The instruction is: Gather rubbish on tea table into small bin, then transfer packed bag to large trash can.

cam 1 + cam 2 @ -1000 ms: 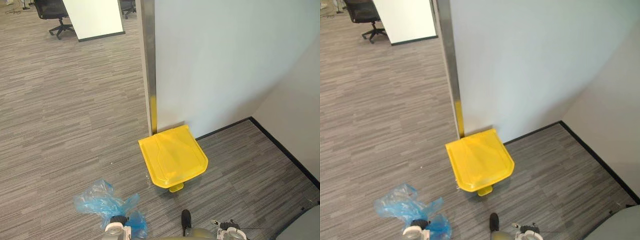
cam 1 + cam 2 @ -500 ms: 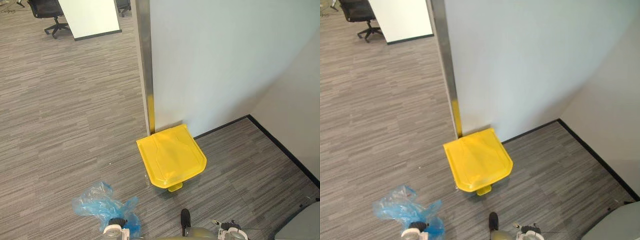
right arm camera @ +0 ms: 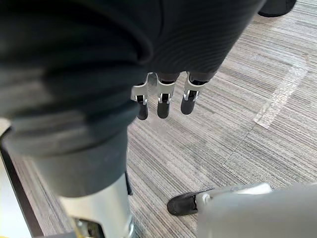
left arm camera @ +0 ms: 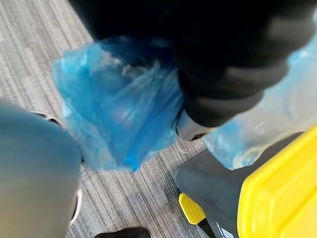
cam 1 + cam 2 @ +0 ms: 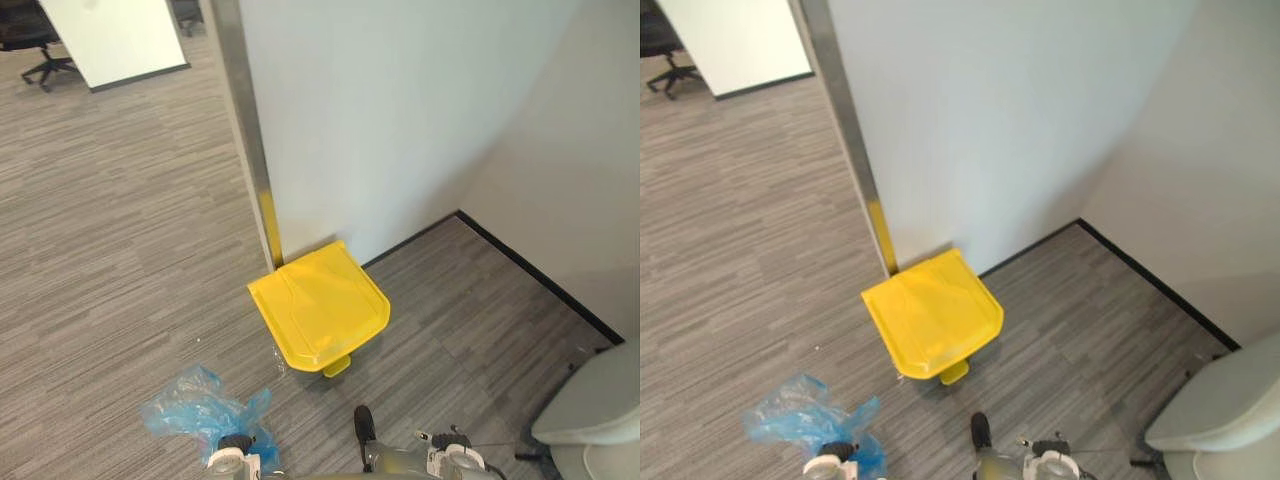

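The large trash can's yellow lid (image 5: 318, 305) is closed, and its yellow pedal (image 5: 337, 366) faces me; it stands on the carpet against a white wall. A crumpled blue plastic bag (image 5: 203, 415) hangs low at my left side. In the left wrist view the blue bag (image 4: 119, 104) bunches up into my left hand (image 4: 190, 130), which is closed on its gathered top, close to the can's yellow edge (image 4: 277, 193). My right hand (image 3: 163, 101) hangs over the carpet with fingers straight and holds nothing.
A metal post (image 5: 240, 130) ends the white wall behind the can. A black baseboard (image 5: 530, 275) runs along the corner wall on the right. A grey chair seat (image 5: 590, 410) stands at the lower right. A black office chair (image 5: 25, 40) is far back left.
The whole picture has shifted: the camera has turned right, and more of the grey seat has come into view at the lower right. The bag stays in my left hand.
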